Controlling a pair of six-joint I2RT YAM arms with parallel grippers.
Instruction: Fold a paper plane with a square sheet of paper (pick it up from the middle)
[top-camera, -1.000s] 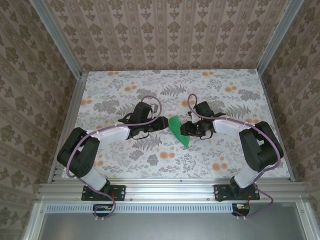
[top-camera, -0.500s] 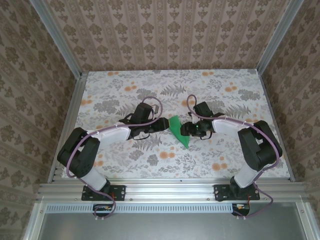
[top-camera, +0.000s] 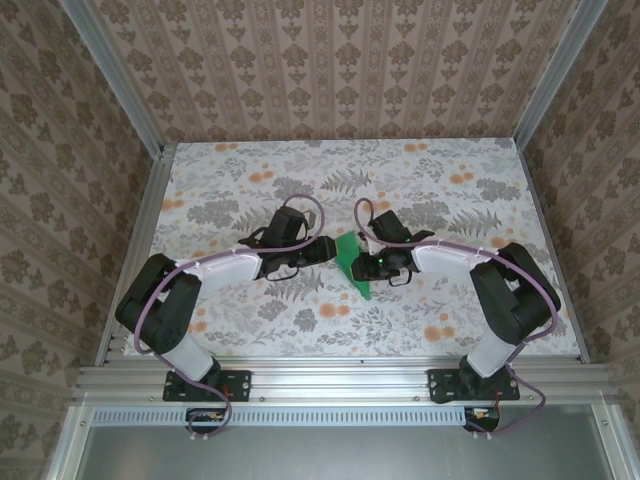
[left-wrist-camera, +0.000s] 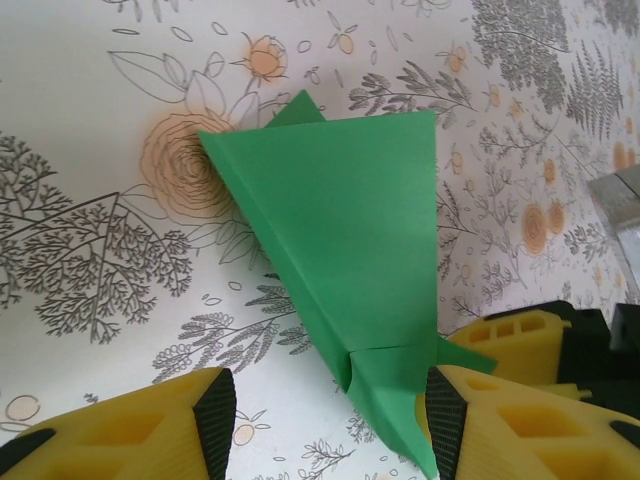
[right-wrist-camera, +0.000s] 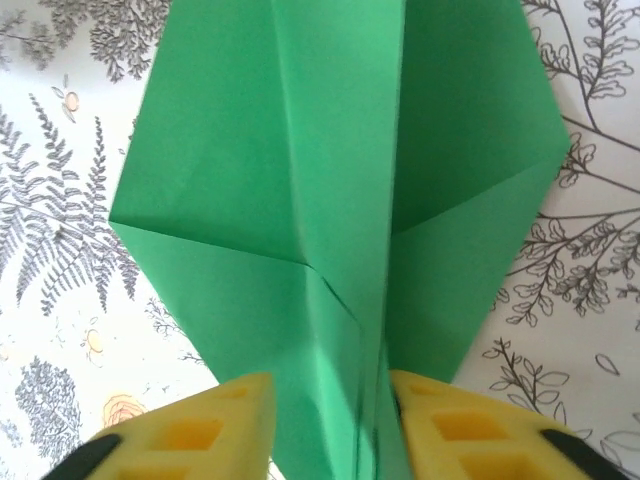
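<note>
The square sheet of paper (top-camera: 350, 264) is bright green and folded into a pointed, kite-like paper plane shape, lying on the table between both arms. In the left wrist view the paper (left-wrist-camera: 350, 200) points towards me, and its narrow tail reaches between my left gripper's (left-wrist-camera: 330, 420) open jaws, brushing the right pad (left-wrist-camera: 445, 420). My left gripper (top-camera: 327, 250) sits just left of the paper. My right gripper (top-camera: 368, 262) is over the paper's right side. There its jaws (right-wrist-camera: 325, 385) stand narrowly open astride the raised centre fold of the paper (right-wrist-camera: 300, 150).
The table (top-camera: 450, 320) has a flowered cloth and is fenced by aluminium rails (top-camera: 135, 250) and patterned walls. A yellow finger of the right gripper (left-wrist-camera: 520, 335) shows close beside my left gripper's right finger.
My right gripper has slid left onto the paper and its jaws have narrowed around the fold. The paper has shifted slightly left. The left arm has stayed put.
</note>
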